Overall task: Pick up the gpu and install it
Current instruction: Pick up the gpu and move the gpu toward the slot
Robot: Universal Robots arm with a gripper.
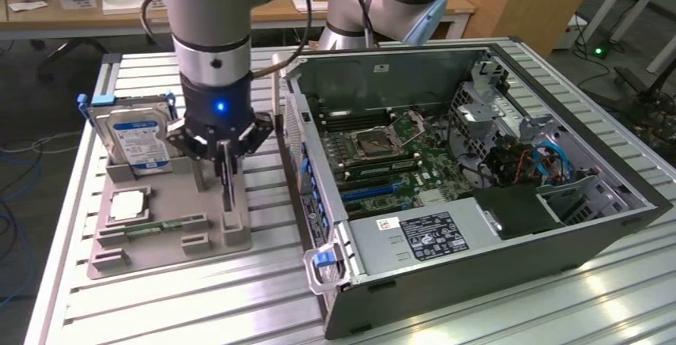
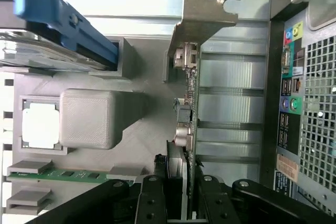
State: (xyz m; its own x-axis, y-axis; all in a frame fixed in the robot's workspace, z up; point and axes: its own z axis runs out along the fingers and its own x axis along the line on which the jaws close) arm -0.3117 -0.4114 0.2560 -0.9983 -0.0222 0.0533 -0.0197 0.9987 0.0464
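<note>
The gpu (image 1: 228, 191) stands on edge over the right side of the grey parts holder (image 1: 158, 250), a thin dark card seen edge-on. In the wrist view the gpu (image 2: 190, 93) runs away from me, and its silvery bracket (image 2: 202, 9) is at the far end. My gripper (image 1: 225, 159) hangs straight down over the card. In the wrist view the gripper (image 2: 184, 184) has a black finger (image 2: 152, 198) on each side of the card's edge and is shut on it. I cannot tell whether the card's lower edge still sits in the holder's slot.
On the holder also sit a silver hard drive (image 1: 139, 139) with a blue label, a processor (image 1: 127, 202) and a green memory stick (image 1: 164, 225). The open computer case (image 1: 549, 226) lies close on the exterior view's right, with its motherboard (image 1: 381, 155) exposed.
</note>
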